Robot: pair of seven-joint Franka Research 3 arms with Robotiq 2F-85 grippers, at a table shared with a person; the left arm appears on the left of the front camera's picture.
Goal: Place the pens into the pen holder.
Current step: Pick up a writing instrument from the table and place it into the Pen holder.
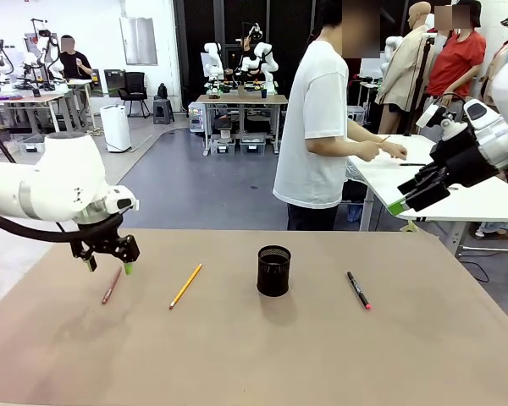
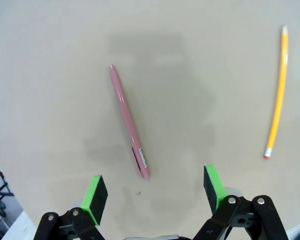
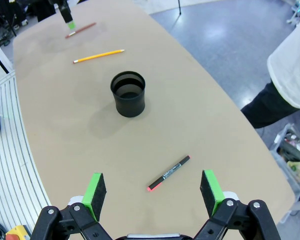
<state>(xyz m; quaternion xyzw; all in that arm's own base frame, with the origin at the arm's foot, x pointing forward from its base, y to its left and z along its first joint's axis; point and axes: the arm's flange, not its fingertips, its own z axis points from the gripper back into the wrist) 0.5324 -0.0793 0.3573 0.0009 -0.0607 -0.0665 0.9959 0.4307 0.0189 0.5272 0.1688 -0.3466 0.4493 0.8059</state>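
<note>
One left-wrist detail: the reddish pen's (image 2: 126, 117) label. Left gripper (image 1: 109, 266) and right gripper (image 3: 151, 187) gape empty, flanking the pen holder (image 1: 273, 272).

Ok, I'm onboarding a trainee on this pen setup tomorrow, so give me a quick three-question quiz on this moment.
1. True or false: a pen already stands in the pen holder.
2. The right gripper is: A) open B) shut on a pen C) shut, empty.
3. Which pen lies nearest the left gripper?
Key: 1 false; 2 A; 3 the reddish-brown pen.
</note>
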